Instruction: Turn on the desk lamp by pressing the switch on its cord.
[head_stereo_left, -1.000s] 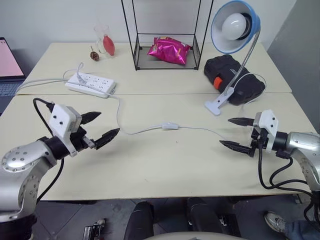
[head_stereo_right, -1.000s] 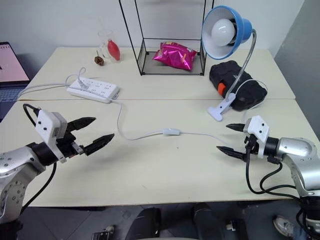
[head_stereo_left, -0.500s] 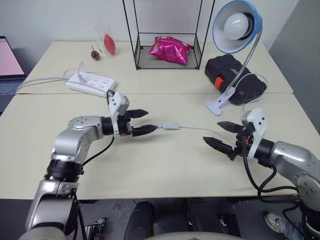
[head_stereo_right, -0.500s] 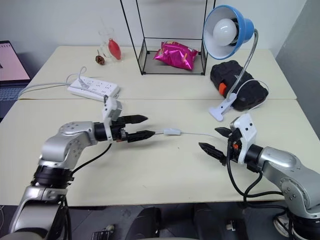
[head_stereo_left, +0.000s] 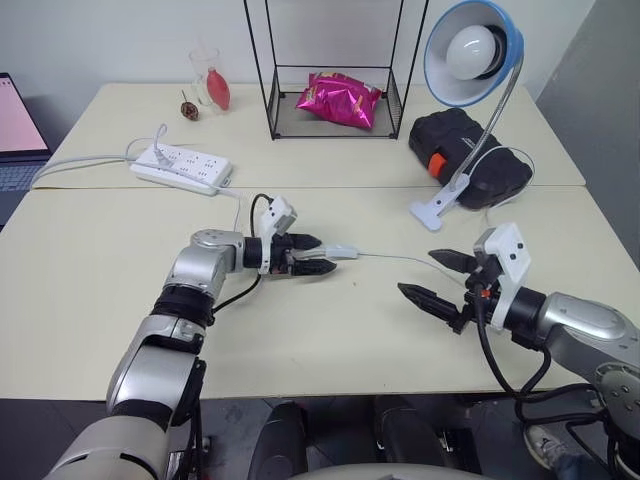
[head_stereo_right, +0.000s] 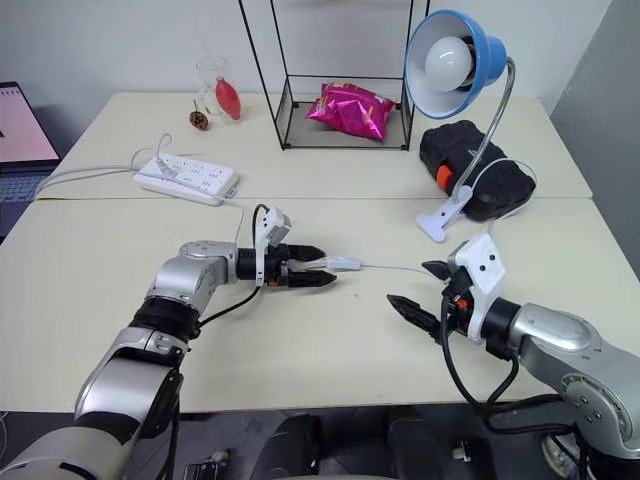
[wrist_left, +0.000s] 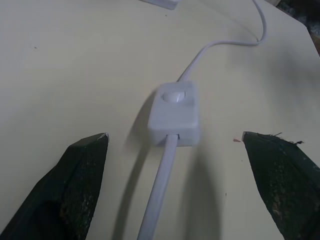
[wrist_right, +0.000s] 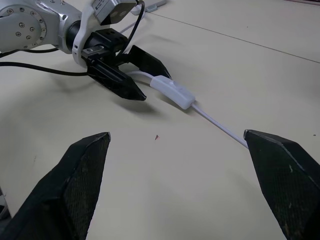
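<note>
Lying mid-worktop, the switch sits on its thin white cord, just off the tips of the left hand, which gapes wide and holds nothing. The right hand, also wide open and empty, hovers to the right, near the cord. The switch looks light, hard and smooth, likely to skid; its oblong sides suit pinching, the round rocker pressing. The desk lamp, far right, looks unlit.
</note>
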